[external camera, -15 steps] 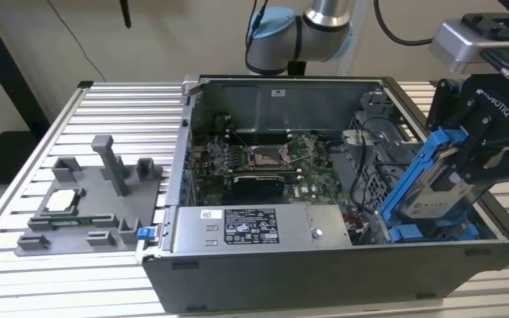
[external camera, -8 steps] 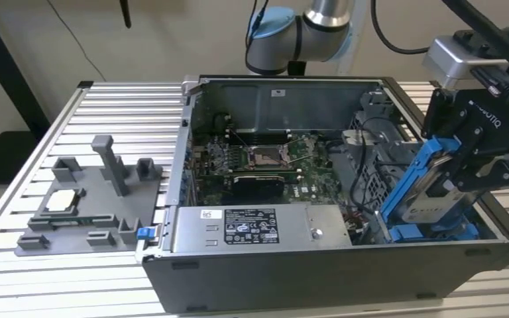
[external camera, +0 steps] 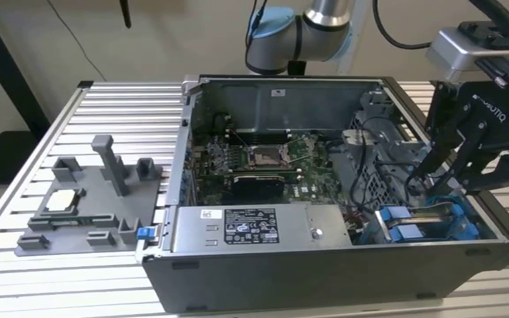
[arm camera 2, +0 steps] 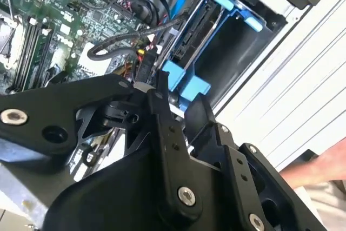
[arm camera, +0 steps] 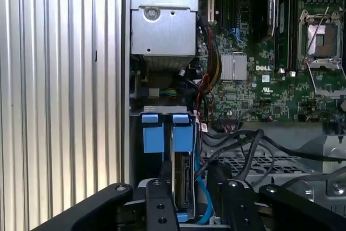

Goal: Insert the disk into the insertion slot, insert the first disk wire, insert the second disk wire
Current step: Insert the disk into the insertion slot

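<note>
The disk [arm camera: 184, 174] stands on edge in its blue carrier, down inside the insertion slot [external camera: 471, 222] at the case's front right corner in the exterior view. Two blue tabs [arm camera: 167, 133] mark the mouth of the bay. In the second wrist view the disk [arm camera 2: 192, 36] sits beside a dark empty bay [arm camera 2: 238, 52]. My gripper [external camera: 449, 182] hangs just above the cage, open, with one black finger on each side of the disk's end in both wrist views [arm camera: 186, 179] [arm camera 2: 181, 104]. A blue cable [arm camera: 203, 198] runs beside the disk. Black wires [arm camera 2: 121, 47] lie loose close to one finger.
The open computer case [external camera: 325, 271] lies on a slatted aluminium table [external camera: 122, 93], with motherboard [external camera: 264, 159] and labelled power supply [external camera: 250, 225] inside. A grey fixture [external camera: 87, 199] holding a chip stands at the exterior view's left. A person's hand [arm camera 2: 319, 169] rests beside the case.
</note>
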